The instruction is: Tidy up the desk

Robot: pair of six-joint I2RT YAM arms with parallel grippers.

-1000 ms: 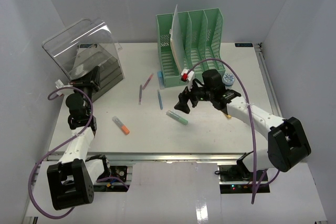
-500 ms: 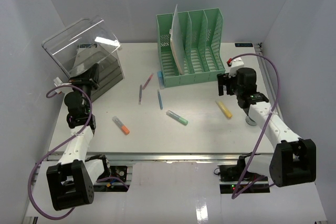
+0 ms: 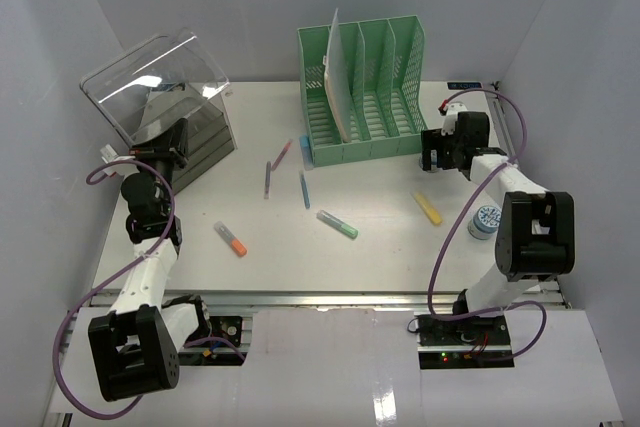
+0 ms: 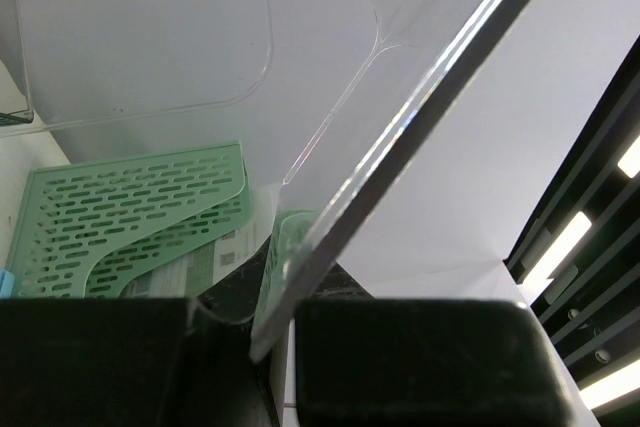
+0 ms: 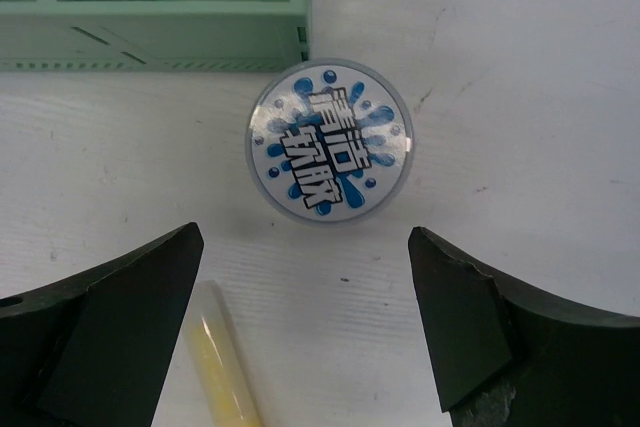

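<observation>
Tidying has barely begun on the white rectangular table (image 3: pixel 380 247), which fills the floor between pale grey walls. We count six writing tools lying loose on it: an orange-tipped marker (image 3: pixel 230 238), a teal marker (image 3: pixel 337 224), a blue pen (image 3: pixel 304 189), two purplish pens (image 3: pixel 268 179) and a yellow highlighter (image 3: pixel 428 209). Only a white sheet (image 3: pixel 338 77) stands in the green slotted plastic file rack (image 3: pixel 375 97), so we judge that nearly all the sorting is left.

At the far left corner, the left gripper (image 3: pixel 168 147) is pressed together on the clear plastic box (image 3: pixel 150 87), pinching the edge of a transparent panel that looks like its lid. The right gripper (image 5: pixel 305 235) hangs spread wide over a round tub with a blue-and-white printed lid (image 5: pixel 330 142), just in front of the rack's right corner. Its fingers stand either side of the tub, touching and holding nothing. A second, similar tub (image 3: pixel 485 219) stands near the table's right edge.
</observation>
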